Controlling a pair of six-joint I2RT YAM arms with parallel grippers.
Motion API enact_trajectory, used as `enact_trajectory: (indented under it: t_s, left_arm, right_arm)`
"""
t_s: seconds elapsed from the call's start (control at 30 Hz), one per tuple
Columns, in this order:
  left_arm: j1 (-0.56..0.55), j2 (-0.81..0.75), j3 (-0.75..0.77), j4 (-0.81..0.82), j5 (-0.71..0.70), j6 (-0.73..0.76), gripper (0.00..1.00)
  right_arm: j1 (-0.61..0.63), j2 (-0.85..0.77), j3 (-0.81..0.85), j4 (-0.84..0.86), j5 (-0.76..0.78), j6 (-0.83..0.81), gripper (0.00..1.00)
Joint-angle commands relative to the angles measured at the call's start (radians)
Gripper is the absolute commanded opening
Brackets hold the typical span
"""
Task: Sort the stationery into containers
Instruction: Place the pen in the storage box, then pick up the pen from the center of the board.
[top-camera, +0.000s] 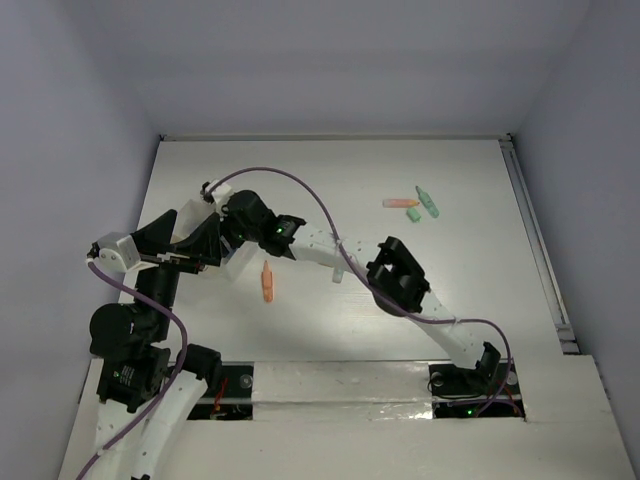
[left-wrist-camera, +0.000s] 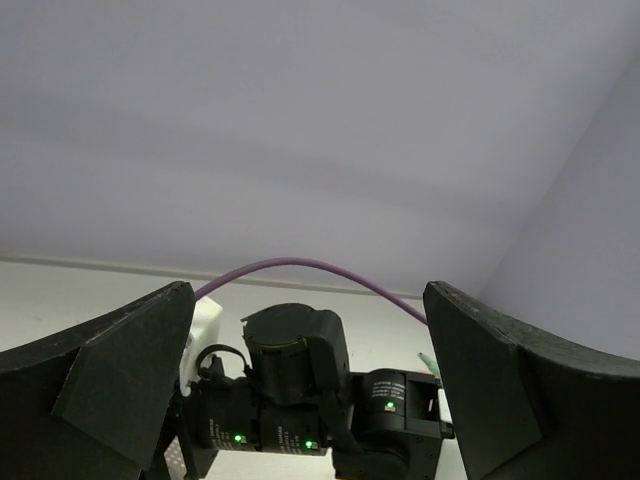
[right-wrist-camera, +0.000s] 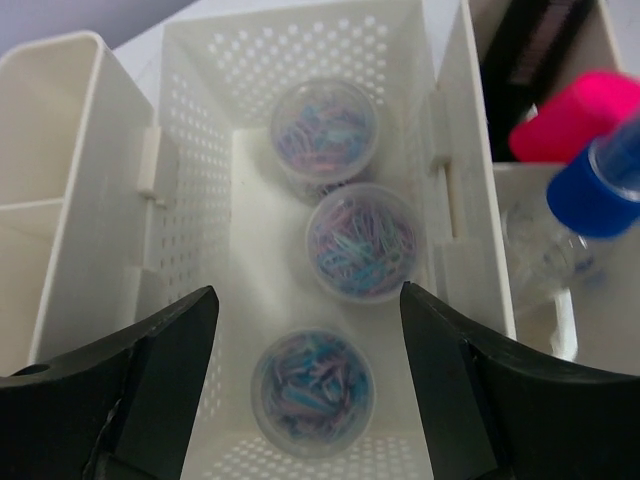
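My right gripper (right-wrist-camera: 308, 300) is open over a perforated white bin (right-wrist-camera: 195, 150) that holds three round clear jars of coloured paper clips. The nearest jar (right-wrist-camera: 312, 387) lies below and between the jaws, untouched. The bin to its right holds a pink-capped marker (right-wrist-camera: 575, 115) and a blue-capped marker (right-wrist-camera: 600, 180). In the top view the bins (top-camera: 222, 192) are mostly hidden under both arms. An orange marker (top-camera: 267, 283) lies on the table beside them. My left gripper (top-camera: 185, 245) is open and empty, raised beside the right wrist (left-wrist-camera: 290, 380).
An orange piece (top-camera: 398, 203), a pale green piece (top-camera: 413, 214) and a green highlighter (top-camera: 428, 202) lie together at the far right of the table. A plain-walled white bin (right-wrist-camera: 50, 150) stands left of the perforated one. The right arm's purple cable (top-camera: 300, 190) arches over the middle.
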Motion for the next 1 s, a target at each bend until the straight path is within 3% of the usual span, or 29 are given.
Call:
enact_trajectory:
  t_s: [0.0, 0.17, 0.33, 0.47, 0.6, 0.77, 0.97]
  left_arm:
    - [0.006, 0.019, -0.003, 0.05, -0.004, 0.01, 0.99]
    - [0.006, 0.054, 0.032, 0.061, 0.033, -0.033, 0.98]
    - [0.006, 0.08, 0.074, 0.05, 0.096, -0.072, 0.98]
    - [0.006, 0.143, 0.063, 0.016, 0.188, -0.134, 0.99]
    - [0.006, 0.18, -0.03, 0.074, 0.28, -0.227, 0.98]
    - [0.006, 0.233, -0.172, 0.186, 0.398, -0.333, 0.98]
    - [-0.015, 0.298, -0.276, 0.305, 0.44, -0.379, 0.98]
  right_arm:
    - [0.016, -0.161, -0.057, 0.116, 0.028, 0.035, 0.78]
    - [0.016, -0.243, -0.102, 0.127, 0.021, 0.033, 0.77]
    - [0.016, -0.445, -0.324, 0.233, 0.066, 0.048, 0.75]
    - [0.016, -0.638, -0.565, 0.264, 0.236, 0.064, 0.54]
    - [-0.014, -0.821, -0.8, 0.212, 0.4, 0.108, 0.45]
    - [-0.221, -1.01, -1.085, 0.048, 0.387, 0.237, 0.4]
    - [-0.479, -1.125, -1.236, -0.055, 0.374, 0.279, 0.44]
